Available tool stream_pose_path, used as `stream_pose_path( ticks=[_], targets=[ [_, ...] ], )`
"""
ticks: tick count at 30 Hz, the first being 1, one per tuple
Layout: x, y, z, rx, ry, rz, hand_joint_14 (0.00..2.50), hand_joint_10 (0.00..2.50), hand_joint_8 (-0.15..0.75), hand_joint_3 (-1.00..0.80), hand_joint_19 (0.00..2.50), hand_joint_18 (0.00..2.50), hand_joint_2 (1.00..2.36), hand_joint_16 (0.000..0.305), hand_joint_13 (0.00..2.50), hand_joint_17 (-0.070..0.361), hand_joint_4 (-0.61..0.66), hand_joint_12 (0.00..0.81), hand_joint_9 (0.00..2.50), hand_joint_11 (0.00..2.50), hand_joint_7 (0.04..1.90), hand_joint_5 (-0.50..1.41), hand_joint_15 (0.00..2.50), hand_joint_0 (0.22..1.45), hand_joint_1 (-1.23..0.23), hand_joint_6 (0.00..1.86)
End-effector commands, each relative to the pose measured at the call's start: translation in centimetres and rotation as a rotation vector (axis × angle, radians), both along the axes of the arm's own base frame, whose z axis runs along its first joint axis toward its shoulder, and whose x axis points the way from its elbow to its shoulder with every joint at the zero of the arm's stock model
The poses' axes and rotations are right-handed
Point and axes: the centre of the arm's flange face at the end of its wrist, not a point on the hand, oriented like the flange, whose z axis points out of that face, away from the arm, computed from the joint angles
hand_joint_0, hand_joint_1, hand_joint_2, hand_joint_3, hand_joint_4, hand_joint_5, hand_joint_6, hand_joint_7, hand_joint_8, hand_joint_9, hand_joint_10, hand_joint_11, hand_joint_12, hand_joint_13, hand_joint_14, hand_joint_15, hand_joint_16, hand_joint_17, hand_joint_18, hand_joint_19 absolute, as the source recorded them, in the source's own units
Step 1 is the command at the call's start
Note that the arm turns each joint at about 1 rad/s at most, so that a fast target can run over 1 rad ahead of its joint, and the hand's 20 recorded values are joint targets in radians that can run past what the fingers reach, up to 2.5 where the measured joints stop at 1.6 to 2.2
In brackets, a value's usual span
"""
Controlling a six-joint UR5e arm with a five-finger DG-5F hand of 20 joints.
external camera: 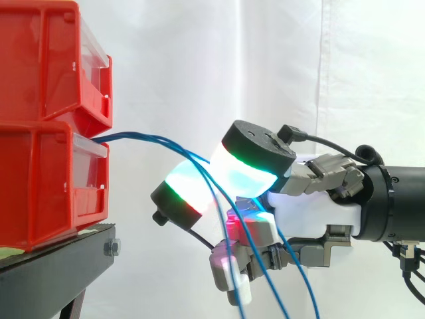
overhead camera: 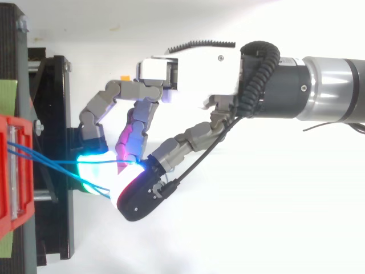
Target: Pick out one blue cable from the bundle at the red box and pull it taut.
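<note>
Several thin blue cables [external camera: 153, 138] come out between the two stacked red bins [external camera: 40, 186] at the left and run right to my hand [external camera: 312, 212]. In the top view the cables [overhead camera: 51, 162] leave the red bin [overhead camera: 11, 171] and spread toward the hand [overhead camera: 188, 74]. Its fingers are curled, and a thick glowing pad [external camera: 249, 163] and a second pad [external camera: 182, 196] close together on a blue cable. At least one more strand passes just beside the pinch. Past the hand the cables hang down slack [external camera: 302, 279].
The bins sit on a black stand [external camera: 53, 266] with a bolt at its corner. The stand's black frame [overhead camera: 57, 114] lies just left of the fingertips in the top view. A white curtain [external camera: 265, 60] hangs behind.
</note>
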Motion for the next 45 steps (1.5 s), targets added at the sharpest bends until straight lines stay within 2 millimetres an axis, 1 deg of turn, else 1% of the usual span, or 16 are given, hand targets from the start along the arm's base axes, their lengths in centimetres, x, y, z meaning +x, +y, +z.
stream_pose_path(
  ticks=[1,6,10,11,15,16,18,20,22,26,29,32,36,39,41,45],
  targets=[
    [-0.07,-0.19,-0.06,0.0,0.004,-0.001,0.02,0.03,0.233,-0.5,0.7,0.92,1.0,0.046,1.13,0.104,-0.13,0.311,1.38,0.86,0.98,-0.1,0.62,0.73,-0.89,0.95],
    [-0.01,-0.03,0.02,0.0,0.001,0.005,0.02,0.03,0.231,-0.5,0.7,0.92,1.0,0.046,1.13,0.103,-0.14,0.311,1.39,0.88,0.97,-0.1,0.63,0.71,-0.93,0.95],
    [-0.04,-0.15,0.01,0.0,0.003,0.003,0.03,0.03,0.225,-0.5,0.7,0.92,1.0,0.046,1.13,0.103,-0.09,0.308,1.39,0.87,0.96,-0.1,0.64,0.65,-0.97,0.94],
    [-0.04,-0.15,0.01,0.0,0.003,0.003,0.02,0.03,0.225,-0.5,0.7,0.92,1.0,0.046,1.13,0.104,-0.05,0.311,1.39,0.87,0.94,-0.09,0.63,0.6,-0.97,0.94],
    [-0.02,-0.03,0.01,0.0,0.003,0.005,0.02,0.03,0.24,-0.5,0.69,0.94,1.0,0.05,1.14,0.113,0.0,0.333,1.4,0.86,0.87,-0.09,0.62,0.5,-0.93,0.94],
    [-0.03,-0.01,0.01,0.0,0.003,0.007,0.02,0.03,0.247,-0.5,0.69,0.96,1.0,0.053,1.15,0.119,0.03,0.342,1.41,0.84,0.87,-0.09,0.61,0.47,-0.91,0.92],
    [0.0,-0.13,0.08,0.0,0.001,0.005,0.02,0.03,0.247,-0.5,0.69,0.97,1.0,0.054,1.15,0.122,0.04,0.35,1.41,0.84,0.84,-0.09,0.61,0.46,-0.82,0.91],
    [0.0,-0.13,0.08,0.0,0.001,0.005,0.02,0.03,0.245,-0.5,0.71,0.95,1.0,0.053,1.15,0.12,0.05,0.341,1.42,0.82,0.84,-0.09,0.6,0.48,-0.66,0.9],
    [0.0,-0.13,0.08,0.0,0.001,0.005,0.02,0.03,0.245,-0.5,0.72,0.94,1.0,0.052,1.15,0.117,0.04,0.335,1.42,0.83,0.86,-0.09,0.61,0.51,-0.57,0.89],
    [0.0,-0.13,0.08,0.0,0.001,0.005,0.02,0.03,0.234,-0.5,0.75,0.91,1.0,0.05,1.14,0.112,0.02,0.328,1.42,0.84,0.89,-0.09,0.63,0.56,-0.44,0.88],
    [0.12,0.0,0.3,0.0,-0.003,0.007,0.02,0.03,0.234,-0.5,0.76,0.9,1.0,0.049,1.14,0.111,0.01,0.326,1.41,0.82,0.89,-0.1,0.63,0.58,-0.4,0.88],
    [0.16,0.0,0.37,0.0,-0.005,0.007,0.02,0.03,0.242,-0.5,0.78,0.88,1.0,0.05,1.13,0.112,0.02,0.332,1.4,0.83,0.88,-0.1,0.64,0.59,-0.4,0.88],
    [0.16,-0.24,0.44,0.0,-0.006,0.003,0.02,0.03,0.252,-0.41,0.79,0.87,1.01,0.051,1.12,0.115,0.03,0.337,1.39,0.83,0.9,-0.1,0.64,0.59,-0.42,0.88],
    [0.16,-0.24,0.44,0.0,-0.006,0.003,0.02,0.03,0.252,-0.35,0.8,0.87,1.01,0.052,1.12,0.116,0.03,0.34,1.39,0.83,0.93,-0.1,0.64,0.59,-0.45,0.88],
    [0.16,-0.24,0.44,0.0,-0.006,0.003,0.02,0.03,0.256,-0.29,0.79,0.87,1.02,0.052,1.12,0.117,0.04,0.346,1.39,0.83,0.95,-0.1,0.64,0.59,-0.5,0.88],
    [0.16,-0.24,0.44,0.0,-0.006,0.003,0.02,0.03,0.254,-0.25,0.78,0.87,1.02,0.052,1.11,0.118,0.04,0.34,1.37,0.82,0.95,-0.1,0.64,0.58,-0.56,0.9]
  ],
)
